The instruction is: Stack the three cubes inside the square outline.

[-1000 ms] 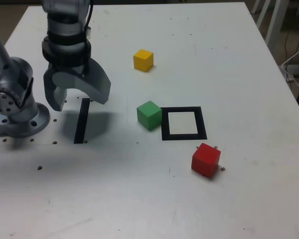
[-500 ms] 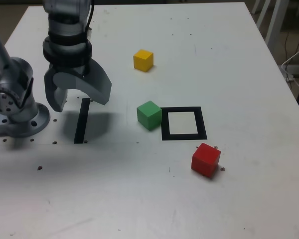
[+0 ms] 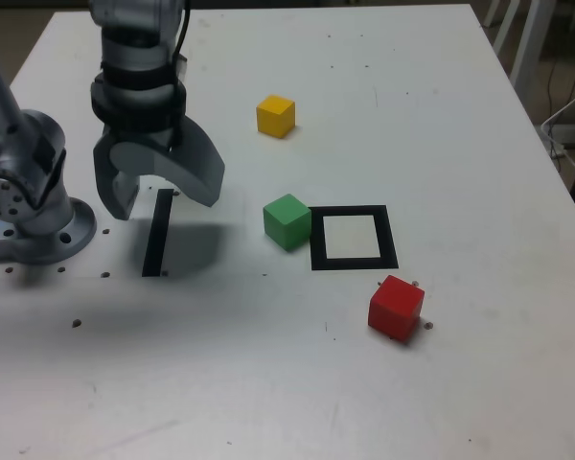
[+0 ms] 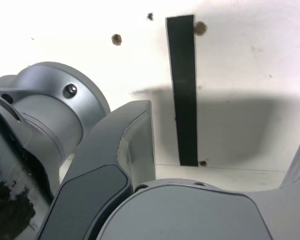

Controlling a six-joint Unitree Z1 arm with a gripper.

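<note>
Cubes, green [image 3: 287, 222], red [image 3: 396, 308] and yellow [image 3: 276, 116], look light and stiff, best pinched midway on opposite faces. Green sits just beside the square outline [image 3: 313, 251], red and yellow apart from it. The claw [image 3: 170, 203] gapes empty over the black strip [image 3: 158, 233]; green might get nudged during stacking.

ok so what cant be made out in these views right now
- Yellow cube, green cube, red cube: their undersides and far faces are hidden in the exterior view; none shows in the wrist view.
- Arm: cut off by the exterior view's top edge.
- Gripper: one jaw is partly cut off by the wrist view's edge.
- Dark marks on the table: too small in the exterior view to identify.
</note>
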